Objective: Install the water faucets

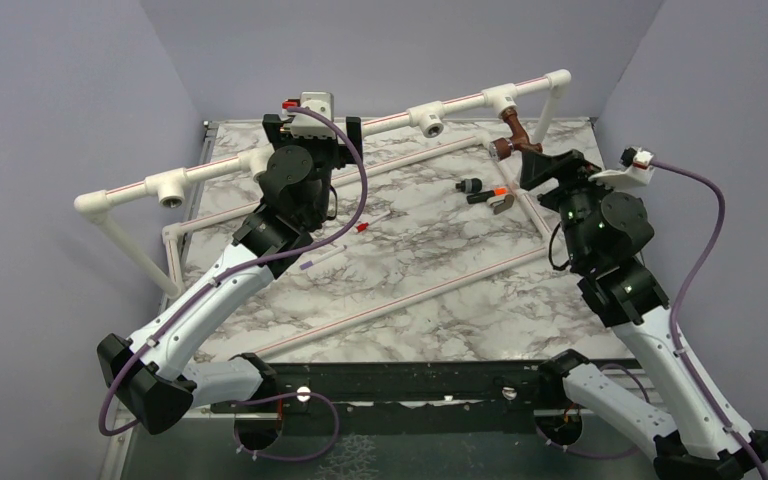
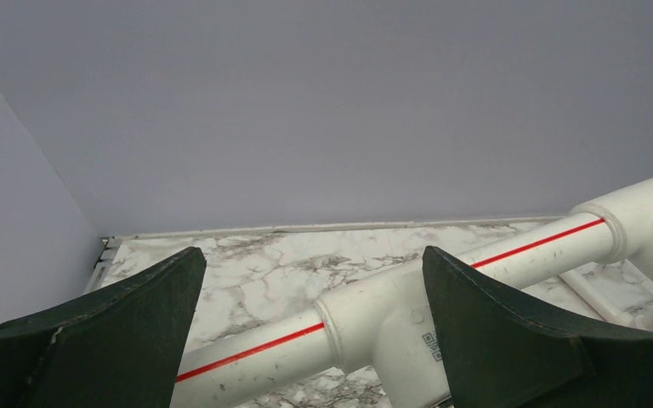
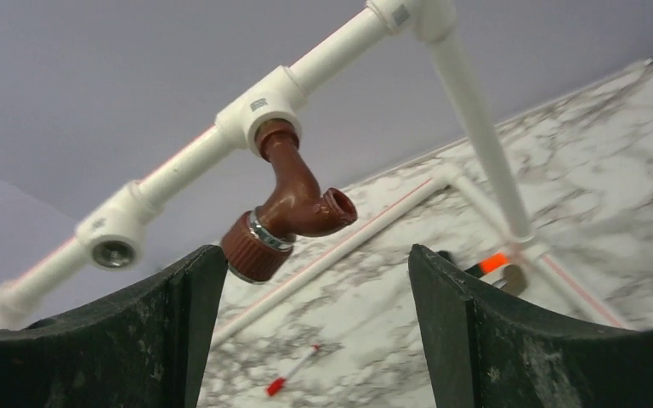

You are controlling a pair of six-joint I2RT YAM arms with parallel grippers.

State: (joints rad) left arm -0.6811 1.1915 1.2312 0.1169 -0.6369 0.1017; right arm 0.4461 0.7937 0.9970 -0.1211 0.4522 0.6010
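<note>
Three plain walls of a pale lavender-grey close the scene in: a back wall (image 1: pixel 390 45), a left wall (image 1: pixel 50 120) and a right wall (image 1: pixel 730 80), all bare and matte. They meet in straight corners and come down to a tabletop (image 1: pixel 410 275) with a white marble pattern crossed by grey veins. A thin pale trim (image 2: pixel 349 227) runs along the tabletop's far edge, at the foot of the back wall. A black strip (image 1: pixel 410 382) lies across its near edge. The light is soft and even, with only faint shadows on the marble.

Marble table (image 1: pixel 430 240) with white pipe frame (image 1: pixel 410 298), black fittings (image 1: pixel 475 188), red-tipped stick (image 1: pixel 345 240)
</note>
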